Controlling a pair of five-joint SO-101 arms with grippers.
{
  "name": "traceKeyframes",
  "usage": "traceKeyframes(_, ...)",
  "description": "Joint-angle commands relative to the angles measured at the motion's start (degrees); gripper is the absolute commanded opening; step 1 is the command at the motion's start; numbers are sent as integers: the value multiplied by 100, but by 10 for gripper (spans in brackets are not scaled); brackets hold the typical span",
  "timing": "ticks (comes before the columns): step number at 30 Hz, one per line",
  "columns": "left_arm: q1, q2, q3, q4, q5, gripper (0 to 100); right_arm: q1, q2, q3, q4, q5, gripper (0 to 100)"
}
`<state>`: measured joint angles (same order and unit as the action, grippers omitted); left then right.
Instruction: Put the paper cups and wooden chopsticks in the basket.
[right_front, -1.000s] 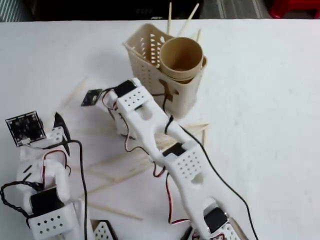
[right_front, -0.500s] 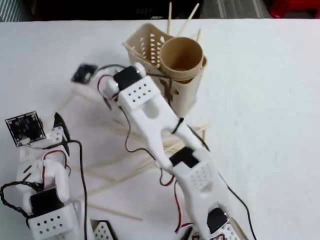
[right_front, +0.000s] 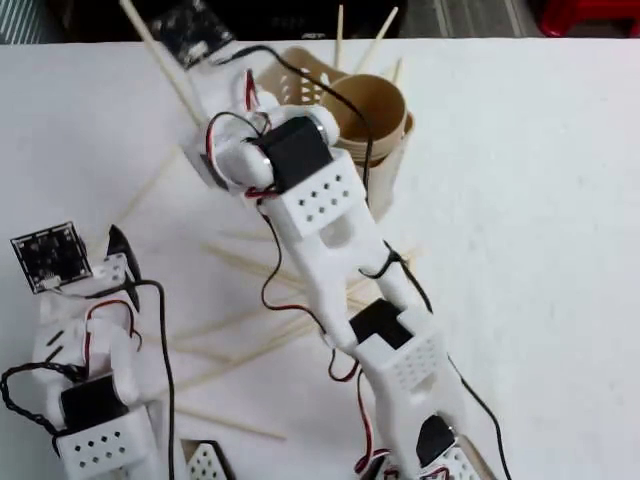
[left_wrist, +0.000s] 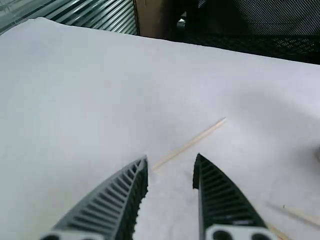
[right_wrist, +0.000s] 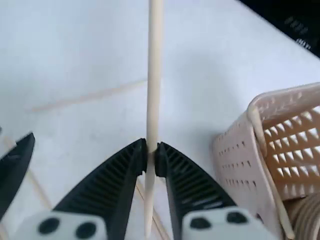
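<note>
My right gripper (right_wrist: 151, 147) is shut on a wooden chopstick (right_wrist: 152, 75), held above the table just left of the cream slotted basket (right_wrist: 270, 130). From above, that chopstick (right_front: 160, 55) slants up and to the left past the raised right arm. The basket (right_front: 298, 62) at the table's far middle holds stacked paper cups (right_front: 385, 100) and a few upright chopsticks (right_front: 340, 30). Several loose chopsticks (right_front: 240, 262) lie on the table under the right arm. My left gripper (left_wrist: 171, 162) is open near the table's left front, low over the table, with one chopstick (left_wrist: 192, 142) lying just beyond its tips.
The white table (right_front: 540, 200) has free room on the right. A square black tag (right_front: 50, 255) sits on the left arm. More chopsticks (right_front: 232, 423) lie near the front edge between the two arm bases.
The right arm has risen from the table beside the basket, carrying a chopstick up and toward the far side. The left arm has stayed still.
</note>
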<state>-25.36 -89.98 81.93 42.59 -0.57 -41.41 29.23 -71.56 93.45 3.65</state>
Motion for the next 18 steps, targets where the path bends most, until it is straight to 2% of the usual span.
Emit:
traceKeyframes(1, -22, -84, -62, -9, 44, 162, -4, -374, -571, -488, -273, 17)
traceKeyframes(7, -13, -84, -62, -9, 44, 162, 418, -374, -853, -1323, -246, 17)
traceKeyframes(18, -13, -84, -62, -9, 44, 162, 1182, -374, -853, -2105, -246, 17)
